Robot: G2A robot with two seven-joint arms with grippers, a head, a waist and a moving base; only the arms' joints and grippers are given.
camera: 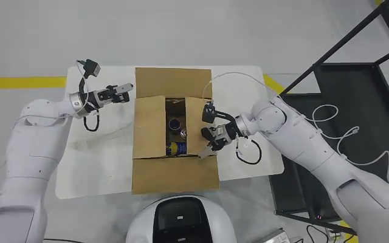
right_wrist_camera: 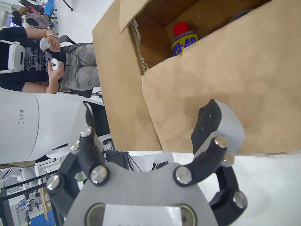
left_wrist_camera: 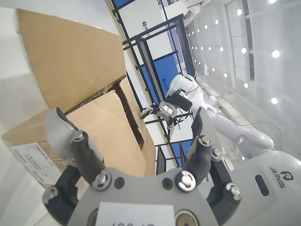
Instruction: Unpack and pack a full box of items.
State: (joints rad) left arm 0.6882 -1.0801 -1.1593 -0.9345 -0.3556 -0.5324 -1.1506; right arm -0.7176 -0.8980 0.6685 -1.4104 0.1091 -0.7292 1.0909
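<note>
A brown cardboard box (camera: 175, 164) stands in the middle of the white table (camera: 97, 164) with its flaps spread. Inside are a blue and yellow spray can with a red cap (camera: 173, 147) (right_wrist_camera: 184, 41) and a dark round item (camera: 175, 126). My right gripper (camera: 208, 130) (right_wrist_camera: 150, 123) is open at the box's right flap (right_wrist_camera: 211, 76); one finger (right_wrist_camera: 211, 121) lies against the cardboard, while the other fingertip is clear of the flap. My left gripper (camera: 126, 92) (left_wrist_camera: 129, 128) hangs open and holds nothing, just off the box's far left corner (left_wrist_camera: 70, 55).
A black metal rack (camera: 340, 79) stands right of the table, with white cables trailing over it. Bare table surface lies left of the box and on its right (camera: 243, 85). The left wrist view also catches my right gripper (left_wrist_camera: 162, 114) beyond the box.
</note>
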